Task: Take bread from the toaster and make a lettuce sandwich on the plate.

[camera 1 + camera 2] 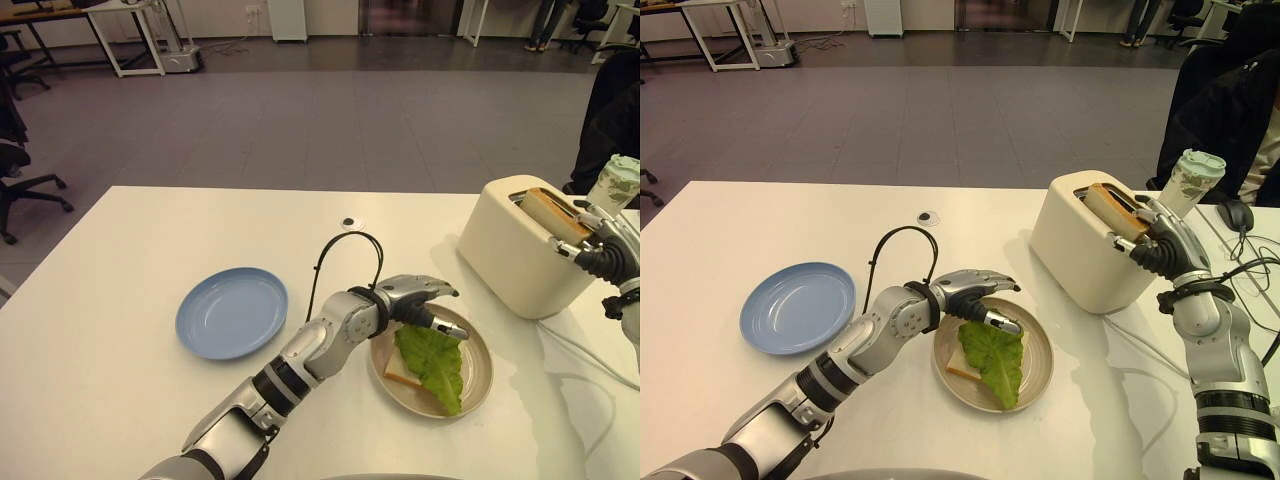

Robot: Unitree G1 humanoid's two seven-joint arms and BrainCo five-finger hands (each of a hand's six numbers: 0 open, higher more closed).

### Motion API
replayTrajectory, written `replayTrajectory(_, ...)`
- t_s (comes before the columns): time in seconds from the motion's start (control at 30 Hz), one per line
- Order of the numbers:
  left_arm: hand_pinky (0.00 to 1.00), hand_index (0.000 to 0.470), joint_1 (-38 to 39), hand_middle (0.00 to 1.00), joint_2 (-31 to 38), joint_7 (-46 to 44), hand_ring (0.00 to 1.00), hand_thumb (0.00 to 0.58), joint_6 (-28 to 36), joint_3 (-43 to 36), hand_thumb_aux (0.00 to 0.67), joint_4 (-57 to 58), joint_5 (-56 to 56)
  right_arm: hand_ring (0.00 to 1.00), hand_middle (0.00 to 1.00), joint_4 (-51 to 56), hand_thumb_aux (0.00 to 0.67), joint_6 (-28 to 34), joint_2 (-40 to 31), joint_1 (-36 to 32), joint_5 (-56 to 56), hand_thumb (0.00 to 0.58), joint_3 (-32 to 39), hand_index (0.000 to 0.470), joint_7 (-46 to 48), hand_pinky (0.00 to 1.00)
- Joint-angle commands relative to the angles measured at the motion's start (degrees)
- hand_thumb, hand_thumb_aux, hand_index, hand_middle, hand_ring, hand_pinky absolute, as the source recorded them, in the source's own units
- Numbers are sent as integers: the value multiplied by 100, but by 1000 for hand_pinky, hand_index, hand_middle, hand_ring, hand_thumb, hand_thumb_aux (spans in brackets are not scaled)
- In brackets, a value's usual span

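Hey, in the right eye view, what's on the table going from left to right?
Blue plate → tan plate with bread and lettuce → toaster → right hand open around the toast slice in the toaster.

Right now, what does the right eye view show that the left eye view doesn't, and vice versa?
Right eye view alone: a computer mouse and cables at the table's right edge. Left eye view alone: an office chair's seat, on the left. Both: left hand open over the lettuce lying on a bread slice on the beige plate; right hand open around the toast in the toaster; blue plate.
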Motion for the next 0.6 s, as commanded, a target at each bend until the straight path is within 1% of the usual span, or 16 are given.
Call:
replayTrajectory(0.03, 0, 0, 86, 0, 78, -69, 0, 0, 82, 243, 0, -640, -101, 0, 0, 342, 670, 22, -87, -62, -148, 580, 141, 470, -70, 0)
replayTrajectory(0.2, 0, 0, 342, 0, 347, -102, 0, 0, 117, 408, 0, -970, -117, 0, 0, 66, 670, -229, 54, -180, 62, 580, 119, 470, -206, 0)
replayTrajectory(0.3, 0, 0, 566, 0, 506, -57, 0, 0, 122, 533, 0, -1128, -159, 0, 0, 173, 670, -261, 65, -336, 249, 580, 31, 470, -159, 0)
replayTrajectory(0.37, 0, 0, 695, 0, 647, -27, 0, 0, 141, 745, 0, -1352, -208, 0, 0, 102, 670, -222, 104, -465, 728, 580, -243, 470, -28, 0)
replayTrajectory(0.4, 0, 0, 772, 0, 730, -24, 0, 0, 151, 892, 0, -1514, -248, 0, 0, -40, 670, -192, 203, -546, 1242, 580, -479, 470, 114, 0)
replayTrajectory(0.47, 0, 0, 912, 0, 882, 25, 0, 0, 171, 1196, 0, -1820, -320, 0, 0, -341, 670, -205, 252, -643, 1816, 580, -773, 470, 254, 0)
replayTrajectory(0.53, 0, 0, 1061, 0, 953, 153, 0, 0, 141, 1451, 0, -2126, -378, 0, 0, -806, 670, -66, 299, -740, 2346, 580, -1038, 470, 390, 0)
replayTrajectory(0.6, 0, 0, 1199, 0, 955, 295, 0, 0, 53, 1588, 0, -2363, -439, 0, 0, -1310, 670, 231, 347, -787, 2843, 580, -1194, 470, 575, 0)
